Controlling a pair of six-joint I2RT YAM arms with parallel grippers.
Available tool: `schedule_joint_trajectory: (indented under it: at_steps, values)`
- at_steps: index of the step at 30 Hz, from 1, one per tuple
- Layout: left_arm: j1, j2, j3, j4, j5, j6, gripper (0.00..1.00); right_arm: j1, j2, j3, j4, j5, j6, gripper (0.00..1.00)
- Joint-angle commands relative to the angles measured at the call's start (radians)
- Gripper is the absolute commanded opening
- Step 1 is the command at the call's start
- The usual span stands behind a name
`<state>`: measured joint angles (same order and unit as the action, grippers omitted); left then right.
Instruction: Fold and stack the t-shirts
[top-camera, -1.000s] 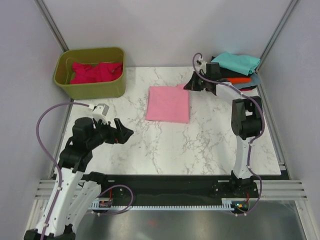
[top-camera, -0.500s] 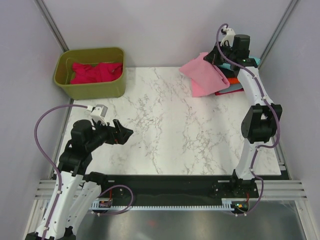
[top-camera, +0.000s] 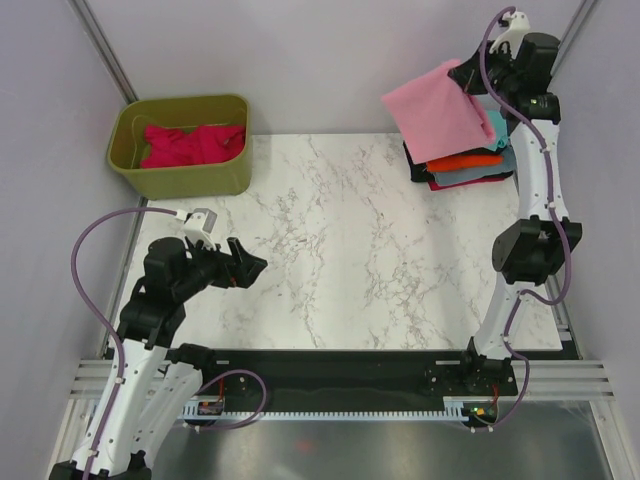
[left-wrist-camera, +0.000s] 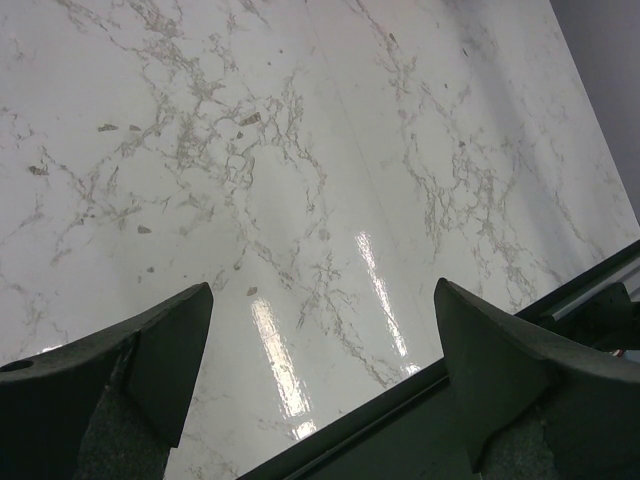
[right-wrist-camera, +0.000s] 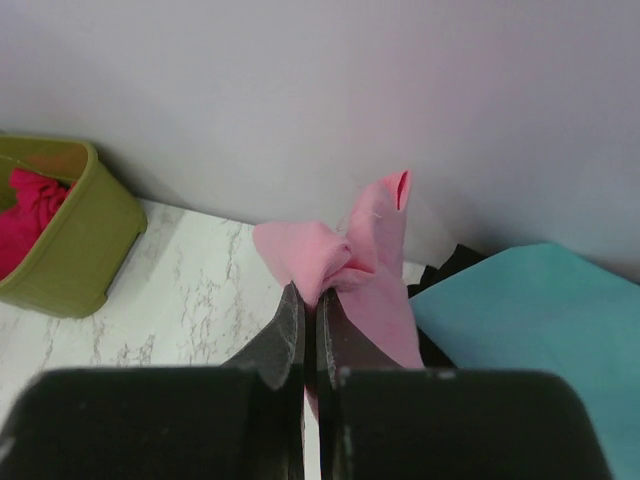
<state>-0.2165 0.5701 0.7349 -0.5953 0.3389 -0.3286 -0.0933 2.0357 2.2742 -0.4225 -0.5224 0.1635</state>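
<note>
High at the back right, my right gripper (top-camera: 468, 76) (right-wrist-camera: 311, 296) is shut on the folded light pink t-shirt (top-camera: 438, 108) (right-wrist-camera: 372, 262), which hangs in the air over a stack of folded t-shirts (top-camera: 468, 160). That stack shows teal (right-wrist-camera: 530, 320), orange (top-camera: 465, 160), grey-blue and black layers. A crimson t-shirt (top-camera: 192, 143) (right-wrist-camera: 28, 212) lies crumpled in the olive-green tub (top-camera: 180, 146). My left gripper (top-camera: 243, 265) (left-wrist-camera: 320, 330) hovers open well above the bare marble table (left-wrist-camera: 250, 150) at the front left, holding nothing.
The tub (right-wrist-camera: 70, 250) stands at the back left corner. Grey walls with metal posts (top-camera: 100, 45) close in the table on three sides. A black rail (top-camera: 340, 365) runs along the near edge.
My right gripper has lifted the folded pink t-shirt off the table's middle and carried it up and right, over the stack. The left arm has stayed still.
</note>
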Motion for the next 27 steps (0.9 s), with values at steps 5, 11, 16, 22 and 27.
schedule_joint_trajectory:
  at_steps: [5, 11, 16, 22, 27]
  values:
    - [0.0, 0.007, -0.003, 0.038, -0.003, -0.018, 1.0, -0.032, 0.087, 0.194, 0.044, -0.018, 0.062, 0.0]
    - [0.0, 0.01, -0.002, 0.04, -0.003, -0.018, 1.0, -0.043, 0.095, 0.176, 0.05, -0.011, 0.068, 0.0]
    - [0.0, 0.017, -0.003, 0.04, 0.0, -0.018, 1.0, -0.068, 0.11, 0.166, 0.07, -0.004, 0.079, 0.0]
    - [0.0, 0.019, -0.003, 0.04, 0.002, -0.018, 1.0, -0.112, 0.129, 0.177, 0.128, -0.033, 0.12, 0.0]
    - [0.0, 0.03, -0.005, 0.042, 0.003, -0.02, 1.0, -0.138, 0.136, 0.185, 0.165, -0.051, 0.142, 0.0]
